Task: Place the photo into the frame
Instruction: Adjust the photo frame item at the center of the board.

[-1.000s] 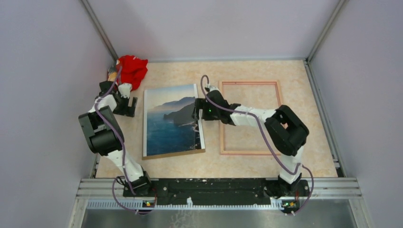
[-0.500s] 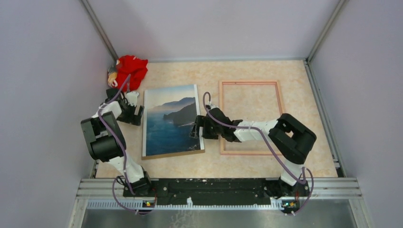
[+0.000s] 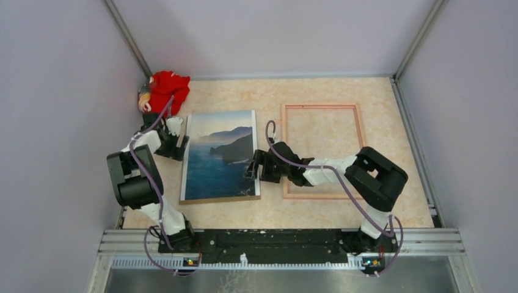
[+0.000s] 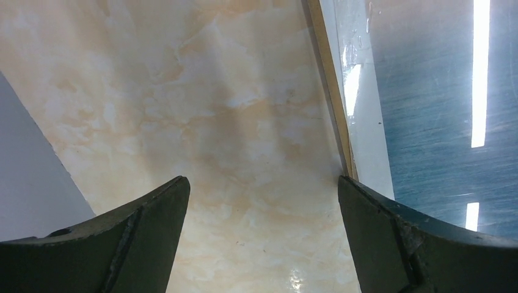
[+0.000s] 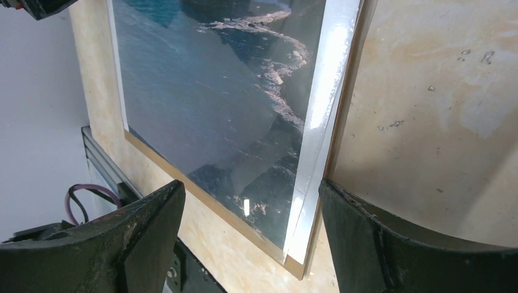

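The photo (image 3: 221, 155), a blue landscape of mountains and water with a white border, lies flat left of centre on a brown backing board whose edge (image 3: 211, 199) shows along its near side. The frame (image 3: 358, 131), a thin peach rim, lies flat to its right with bare table inside. My left gripper (image 3: 179, 144) is open and empty, low at the photo's left edge (image 4: 366, 140). My right gripper (image 3: 251, 168) is open and empty, low over the photo's right edge (image 5: 317, 116), with the jaws standing either side of the near right corner.
A red cloth with a small doll (image 3: 164, 91) lies in the far left corner. Grey walls close the table on three sides. A black rail (image 3: 275, 239) runs along the near edge. The brown board's edge also shows in the right wrist view (image 5: 214, 204).
My right gripper has moved toward the near edge along the photo's right side. My left gripper has moved right to the photo's left edge. The photo and board have turned slightly.
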`<act>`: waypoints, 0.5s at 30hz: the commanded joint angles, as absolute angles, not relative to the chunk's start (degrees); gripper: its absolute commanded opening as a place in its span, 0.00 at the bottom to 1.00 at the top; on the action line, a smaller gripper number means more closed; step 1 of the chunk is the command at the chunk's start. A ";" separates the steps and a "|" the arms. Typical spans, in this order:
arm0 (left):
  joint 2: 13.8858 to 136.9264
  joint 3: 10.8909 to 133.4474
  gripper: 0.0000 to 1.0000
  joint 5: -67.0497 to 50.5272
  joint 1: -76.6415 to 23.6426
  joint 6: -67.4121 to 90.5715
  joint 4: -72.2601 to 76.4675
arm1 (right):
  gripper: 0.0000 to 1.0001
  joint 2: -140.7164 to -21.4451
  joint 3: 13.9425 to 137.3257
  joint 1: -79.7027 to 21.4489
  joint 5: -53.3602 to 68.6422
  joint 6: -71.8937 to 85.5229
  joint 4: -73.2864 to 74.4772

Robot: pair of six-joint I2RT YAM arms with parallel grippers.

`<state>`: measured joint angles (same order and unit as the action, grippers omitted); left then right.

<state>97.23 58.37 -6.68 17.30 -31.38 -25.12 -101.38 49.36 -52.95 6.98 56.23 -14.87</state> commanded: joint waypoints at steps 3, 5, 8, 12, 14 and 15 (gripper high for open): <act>97.54 56.66 0.98 -8.14 10.99 -27.07 -25.73 | 0.80 -102.12 48.15 -53.45 12.52 60.30 -22.74; 97.03 56.25 0.99 -7.70 9.05 -26.50 -25.47 | 0.80 -102.27 47.84 -53.48 12.69 60.80 -23.61; 96.24 55.50 0.98 -6.32 7.81 -26.46 -24.48 | 0.79 -101.36 48.16 -53.51 10.91 59.67 -20.36; 95.36 54.10 0.98 -2.24 7.81 -27.57 -21.49 | 0.78 -100.15 52.88 -53.40 5.21 53.65 -7.67; 95.04 53.72 0.98 -0.63 7.74 -28.54 -20.17 | 0.78 -99.71 55.27 -53.16 2.10 50.53 -1.99; 94.89 53.70 0.98 -0.54 7.80 -28.90 -19.84 | 0.79 -99.60 56.63 -52.70 1.03 49.21 0.53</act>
